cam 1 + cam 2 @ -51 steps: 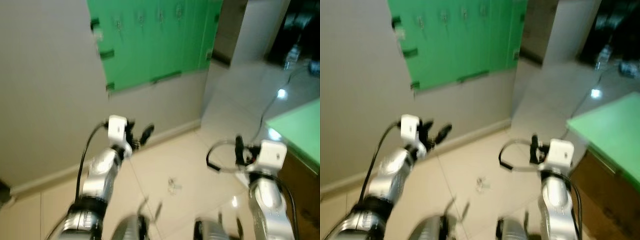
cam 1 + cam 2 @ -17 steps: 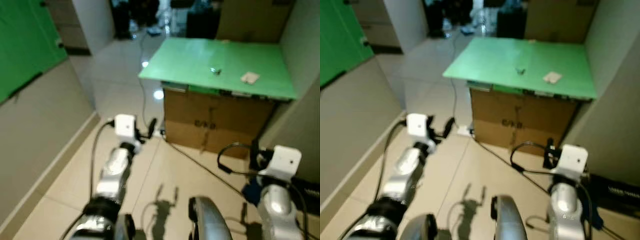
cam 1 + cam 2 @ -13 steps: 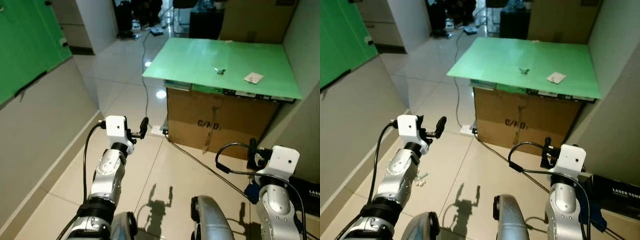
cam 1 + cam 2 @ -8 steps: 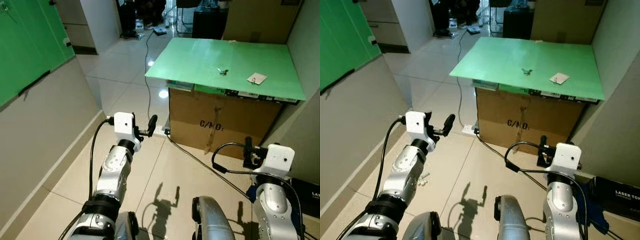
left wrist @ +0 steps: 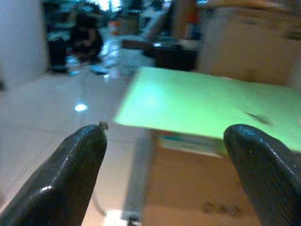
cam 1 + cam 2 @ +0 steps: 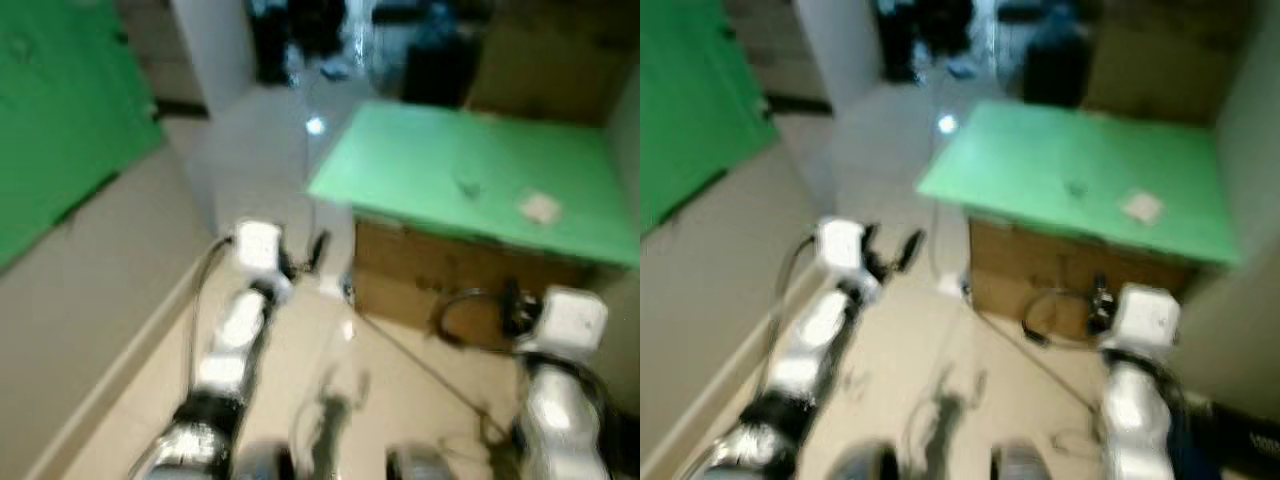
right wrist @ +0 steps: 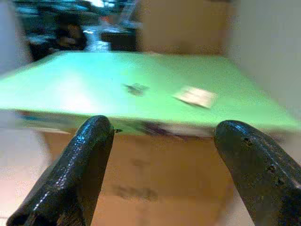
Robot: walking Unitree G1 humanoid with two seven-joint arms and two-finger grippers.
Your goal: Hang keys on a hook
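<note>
Both arms up, blurred view. Left gripper (image 5: 164, 160) spread wide, empty; right gripper (image 7: 164, 162) wide too, holding nothing. Well beyond the fingers (image 7: 77, 176), the keys (image 7: 135, 88) lie on the green tabletop (image 6: 1040, 170) beside a pale card (image 7: 194, 96).

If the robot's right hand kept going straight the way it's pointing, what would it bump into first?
Probably the brown cardboard standing behind the flat green board: the open right hand points level, above the board, though the blur leaves depth unclear.
</note>
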